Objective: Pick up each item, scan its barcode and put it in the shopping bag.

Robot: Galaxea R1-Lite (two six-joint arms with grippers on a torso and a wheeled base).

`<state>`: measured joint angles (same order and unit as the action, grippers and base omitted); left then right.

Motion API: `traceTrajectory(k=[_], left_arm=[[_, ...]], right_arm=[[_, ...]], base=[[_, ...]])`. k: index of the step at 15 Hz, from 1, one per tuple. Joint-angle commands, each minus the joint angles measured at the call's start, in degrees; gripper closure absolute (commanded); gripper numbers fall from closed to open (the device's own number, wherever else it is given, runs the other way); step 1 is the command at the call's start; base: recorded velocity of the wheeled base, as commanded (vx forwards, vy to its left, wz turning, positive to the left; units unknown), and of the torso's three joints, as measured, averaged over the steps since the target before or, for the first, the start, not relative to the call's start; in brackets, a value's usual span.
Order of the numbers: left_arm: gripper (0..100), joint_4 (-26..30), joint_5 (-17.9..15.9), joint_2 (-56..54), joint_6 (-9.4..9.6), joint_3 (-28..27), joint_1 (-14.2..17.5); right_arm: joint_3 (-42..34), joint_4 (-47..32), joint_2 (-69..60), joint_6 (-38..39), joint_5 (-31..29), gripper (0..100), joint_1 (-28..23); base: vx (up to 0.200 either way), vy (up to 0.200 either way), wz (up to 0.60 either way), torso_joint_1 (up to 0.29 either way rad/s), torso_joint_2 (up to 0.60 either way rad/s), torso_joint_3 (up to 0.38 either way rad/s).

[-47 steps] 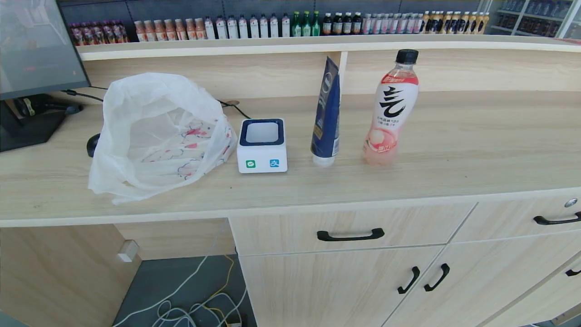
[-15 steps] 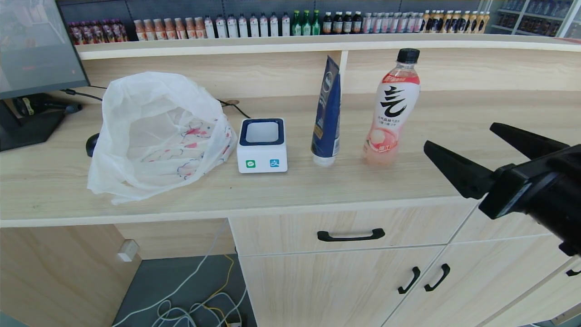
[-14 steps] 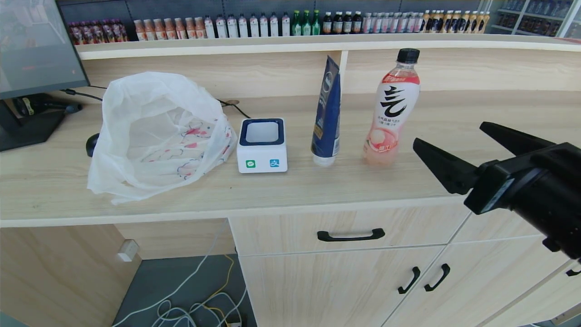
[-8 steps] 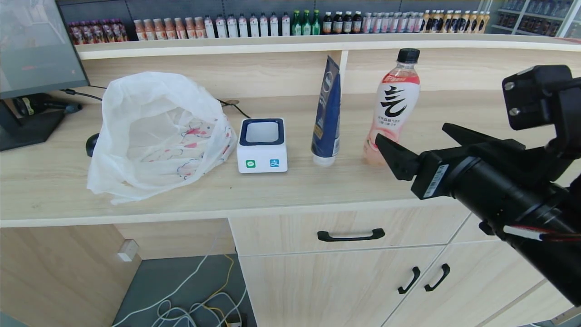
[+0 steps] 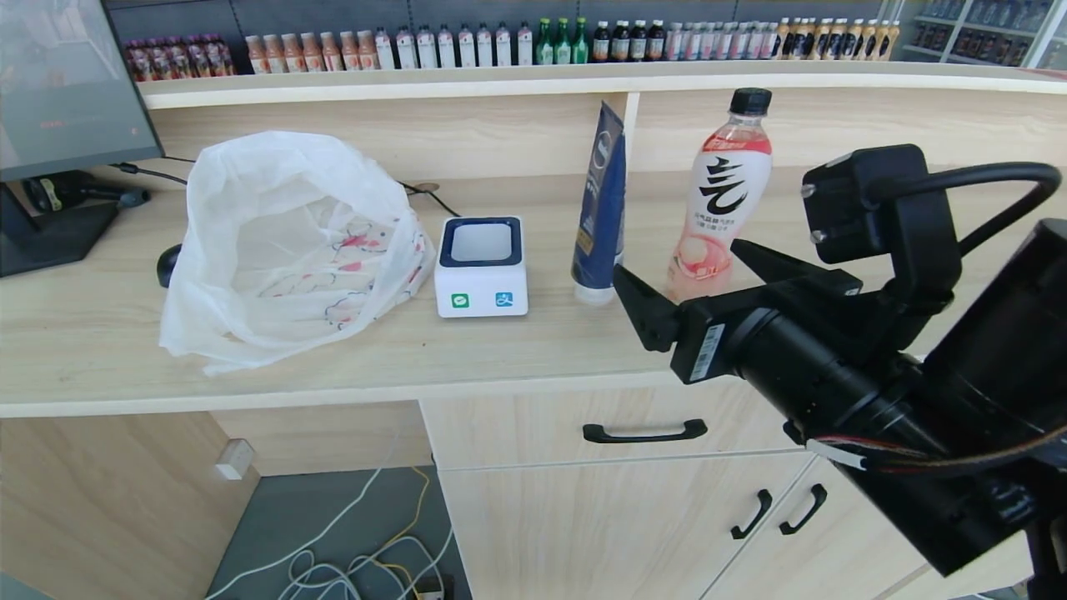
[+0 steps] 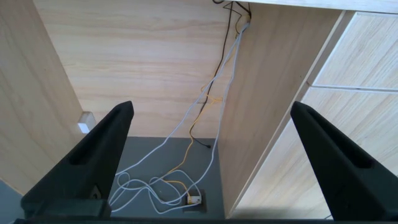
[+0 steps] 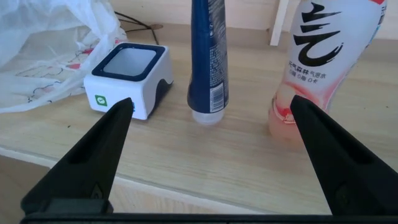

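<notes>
Two items, tube (image 5: pixel 598 208) and bottle (image 5: pixel 721 200), stand before the right end effector (image 5: pixel 677 258)

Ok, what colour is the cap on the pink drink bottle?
The bottle cap is black, clearest in the head view.

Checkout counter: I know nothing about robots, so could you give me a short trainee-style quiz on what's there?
1. True or false: the pink drink bottle stands upright on the counter.
2. What sits between the shopping bag and the blue tube? A a cup, B the white scanner box, C a book.
3. Fill in: the right gripper is ___ (open or shut).
Key: 1 true; 2 B; 3 open.
</notes>
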<state>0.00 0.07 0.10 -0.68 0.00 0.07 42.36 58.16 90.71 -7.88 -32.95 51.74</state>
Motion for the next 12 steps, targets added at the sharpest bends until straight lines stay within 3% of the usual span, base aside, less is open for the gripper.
traceTrajectory(k=[1,12], left_arm=[[0,0.0,0.0,0.0,-0.02,0.0,0.0],[0,0.0,0.0,0.0,-0.02,0.0,0.0]], right_arm=[[1.8,0.5,3.4,0.0,-0.1,0,0.8],[16.5,2.3,15.5,0.1,-1.2,0,-0.4]], base=[[0.0,0.0,0.0,0.0,0.0,0.0],[0.0,0.0,0.0,0.0,0.0,0.0]])
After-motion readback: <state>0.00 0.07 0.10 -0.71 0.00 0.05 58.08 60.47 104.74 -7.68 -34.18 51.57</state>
